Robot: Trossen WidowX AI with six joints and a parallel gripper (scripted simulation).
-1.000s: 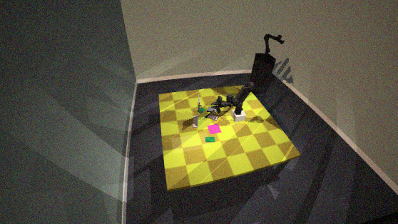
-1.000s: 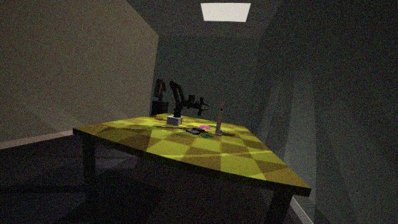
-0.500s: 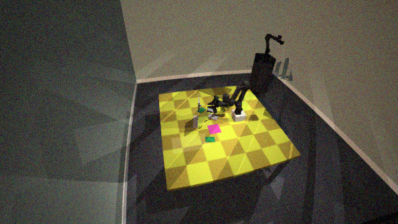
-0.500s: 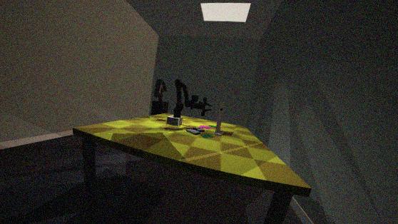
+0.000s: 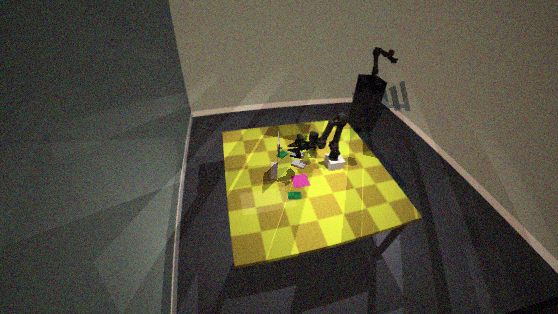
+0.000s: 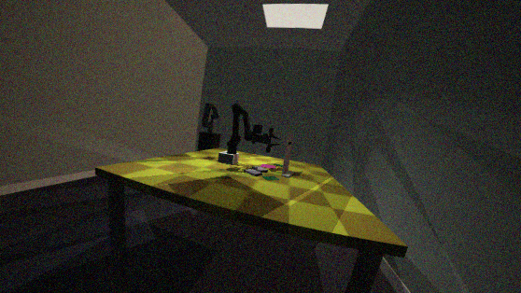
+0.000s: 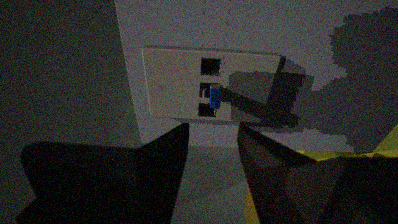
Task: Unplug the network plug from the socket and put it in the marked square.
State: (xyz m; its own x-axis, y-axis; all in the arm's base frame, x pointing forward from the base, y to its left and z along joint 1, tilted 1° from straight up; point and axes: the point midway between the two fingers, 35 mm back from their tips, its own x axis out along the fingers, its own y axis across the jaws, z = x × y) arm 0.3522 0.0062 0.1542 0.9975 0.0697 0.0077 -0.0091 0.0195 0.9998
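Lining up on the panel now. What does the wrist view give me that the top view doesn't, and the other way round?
Only the wrist view shows the panel's face: three dark sockets stacked in a column, with the blue plug seated in the middle one, and the two tool fingers apart, nothing between them, short of the panel.

Only the top view shows the layout: the arm's white base, the magenta marked square, a green patch and the whole checkered table.

Both show the upright panel and the tool facing it.
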